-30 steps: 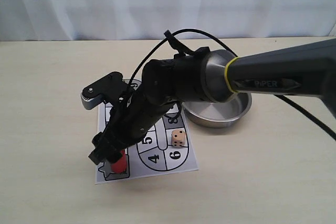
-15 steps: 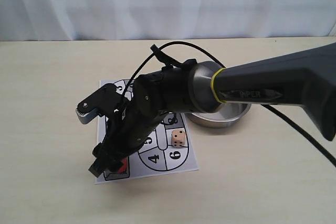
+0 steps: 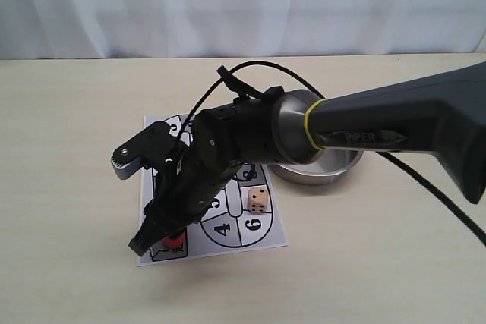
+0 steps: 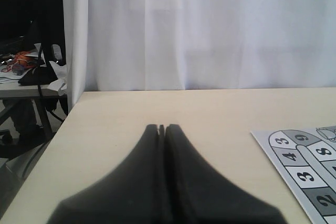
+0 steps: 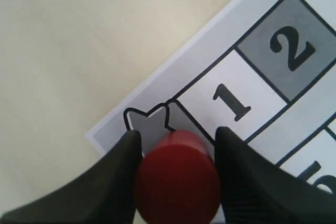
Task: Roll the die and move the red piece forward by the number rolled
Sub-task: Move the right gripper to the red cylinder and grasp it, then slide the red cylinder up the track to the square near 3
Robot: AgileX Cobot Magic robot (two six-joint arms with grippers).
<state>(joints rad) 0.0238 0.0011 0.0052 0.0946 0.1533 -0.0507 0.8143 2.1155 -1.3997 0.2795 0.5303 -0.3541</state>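
Note:
The red piece [image 5: 177, 182] stands upright on the grey star square beside square 1 of the paper board [image 5: 210, 40]. My right gripper [image 5: 178, 134] is down over it, one black finger pressed on each side; in the exterior view only a sliver of the red piece [image 3: 176, 240] shows beside the right gripper [image 3: 154, 242] at the board's near left corner. The beige die [image 3: 258, 200] rests on the board [image 3: 269, 239] just above square 6. My left gripper [image 4: 163, 127] is shut and empty over bare table, off to the side of the board [image 4: 294, 169].
A shallow metal bowl [image 3: 323, 176] sits behind the board's right side, partly covered by the right arm. That arm reaches across the board from the right. White curtain runs along the table's far edge.
The right gripper dropped lower around the red piece, which now shows far less in the exterior view. The die has stayed put.

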